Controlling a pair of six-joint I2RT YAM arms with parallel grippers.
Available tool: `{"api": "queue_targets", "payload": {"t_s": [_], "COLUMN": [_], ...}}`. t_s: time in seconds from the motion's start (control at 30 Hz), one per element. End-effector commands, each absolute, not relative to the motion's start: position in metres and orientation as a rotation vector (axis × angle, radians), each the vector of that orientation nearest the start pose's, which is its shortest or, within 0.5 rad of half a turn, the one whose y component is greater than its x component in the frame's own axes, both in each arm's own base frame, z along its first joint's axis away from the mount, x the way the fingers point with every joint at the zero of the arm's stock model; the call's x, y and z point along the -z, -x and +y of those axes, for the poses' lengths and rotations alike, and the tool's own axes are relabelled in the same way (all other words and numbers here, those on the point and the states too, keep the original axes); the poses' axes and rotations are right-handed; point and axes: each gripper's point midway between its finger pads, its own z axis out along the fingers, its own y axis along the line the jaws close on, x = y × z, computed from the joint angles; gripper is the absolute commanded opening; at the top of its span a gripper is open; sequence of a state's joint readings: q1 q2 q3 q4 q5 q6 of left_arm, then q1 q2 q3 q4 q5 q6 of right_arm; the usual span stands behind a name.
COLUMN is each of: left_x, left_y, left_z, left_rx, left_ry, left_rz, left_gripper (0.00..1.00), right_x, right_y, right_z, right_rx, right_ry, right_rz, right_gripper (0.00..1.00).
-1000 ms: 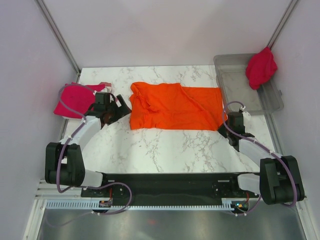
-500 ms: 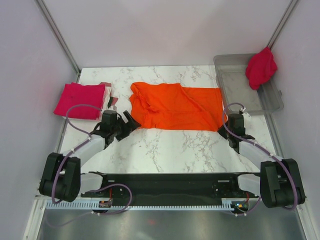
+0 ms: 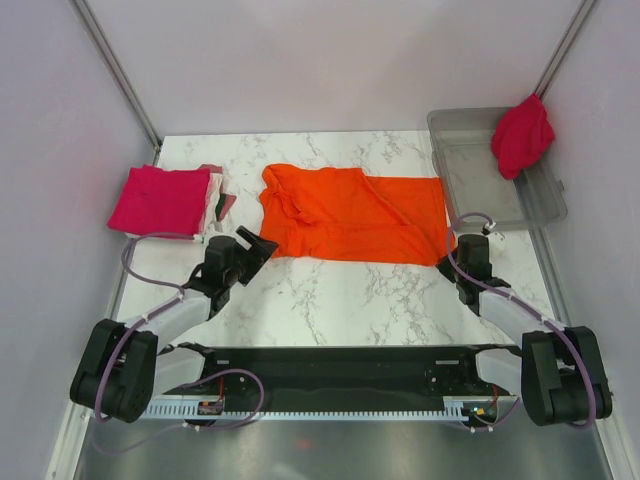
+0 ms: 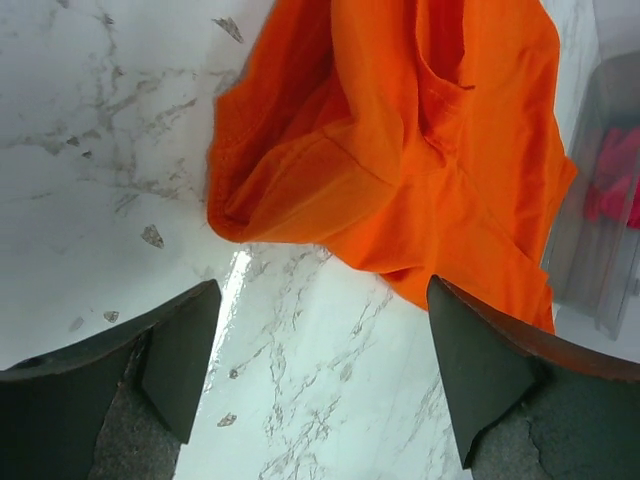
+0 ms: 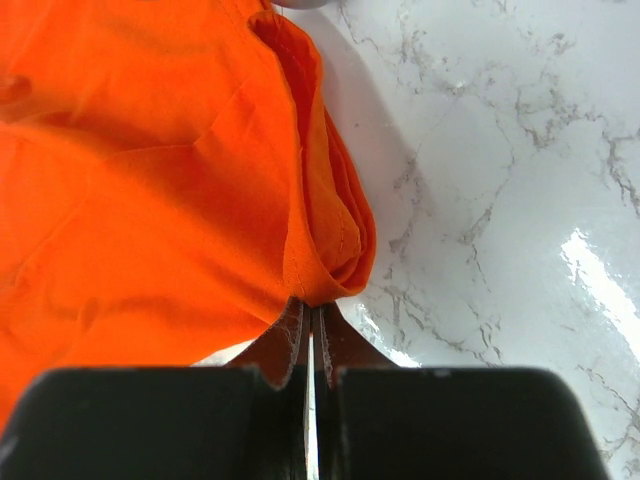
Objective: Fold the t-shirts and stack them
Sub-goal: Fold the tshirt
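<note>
Marble table (image 3: pixel 330 295): orange t-shirt (image 3: pixel 350 213), L fingers (image 3: pixel 253 243) spread beside its corner, R fingers (image 5: pixel 305 330) clenched on hem.

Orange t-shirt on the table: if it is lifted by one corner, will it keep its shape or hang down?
Probably it hangs limp: the orange t-shirt lies in soft folds and wrinkles. It looks thin and light, so a small pinch likely suffices. Pushed, it would likely bunch up rather than slide on the smooth marble table.
</note>
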State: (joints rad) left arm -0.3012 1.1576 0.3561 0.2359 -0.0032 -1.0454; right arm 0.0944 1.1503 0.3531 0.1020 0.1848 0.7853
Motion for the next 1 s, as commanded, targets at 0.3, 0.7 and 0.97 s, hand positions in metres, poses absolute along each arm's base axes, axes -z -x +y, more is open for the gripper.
{"api": "queue_targets", "payload": {"t_s": [0.3, 0.7, 0.97], "left_x": [-0.058, -0.039, -0.048], "left_y": [-0.327, -0.351, -0.355], "left_z": [-0.125, -0.106, -0.04], "left_rx": [0.766, 0.628, 0.517], "left_ry": [1.024, 1.064, 1.095], "left_rz": [1.941, 1.933, 1.889], "left_gripper": [0.81, 0.08, 0.02], "right_x": [-0.051, -0.05, -0.051], "right_y": [-0.308, -0.307, -0.298], "right_z": [0.022, 0.017, 0.0], "right_rx": [-0.28, -0.243, -0.137], "right_ry": [-0.879, -0.888, -0.927], "right_rz": [2.016, 2.02, 2.012], "right_gripper": [0.0, 0.0, 0.0]}}
